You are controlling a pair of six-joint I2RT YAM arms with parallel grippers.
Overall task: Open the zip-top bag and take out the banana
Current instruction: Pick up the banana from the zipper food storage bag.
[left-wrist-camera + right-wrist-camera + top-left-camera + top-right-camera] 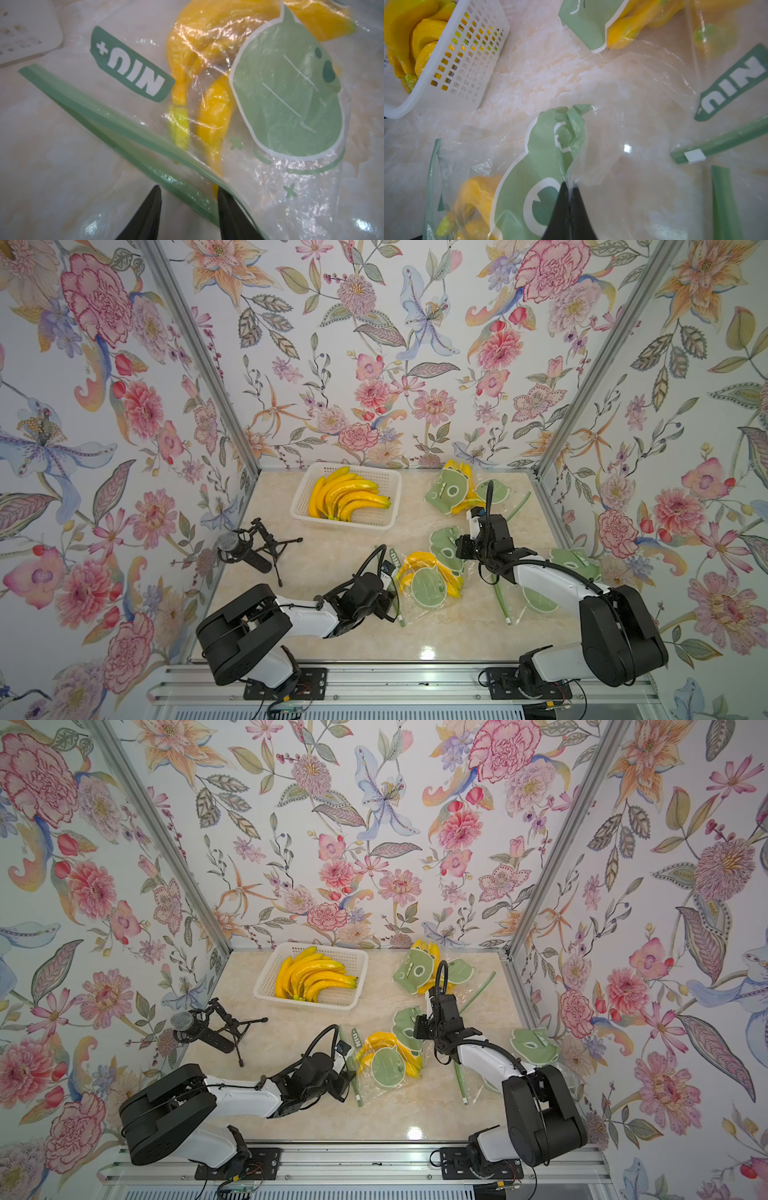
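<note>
The opening step is in hand, and no banana has yet been taken from this bag. The zip-top bag [428, 590] is laid flat on the tabletop [332, 614] between the two arms. The banana [417, 561] is seen inside it in both top views, a yellow bunch under clear film and a green label. The green zip strip [104, 110] is turned toward the left arm.

The left gripper [188, 190] is set at that strip with its fingers [149, 214] held apart and nothing grasped. The strip passes between them. In the left wrist view its two green lips appear parted near the tips, though how far along cannot be told.

The right gripper [568, 184] is clenched on a fold of clear film and green print, drawn up into a peak in the right wrist view. This is judged to be the far end of the same bag, pinned so that the bag is not dragged. With other bags lying close by, that cannot be confirmed.

For the next move, a single lip of the strip would need to be pinched and peeled away from the other while the far end is anchored. If both lips were caught together, the mouth would be kept shut. Once the mouth is widened, the stem end just inside the strip could be reached. A white basket [302, 489] holding bananas stands at the far side, probably as the place for it.
</note>
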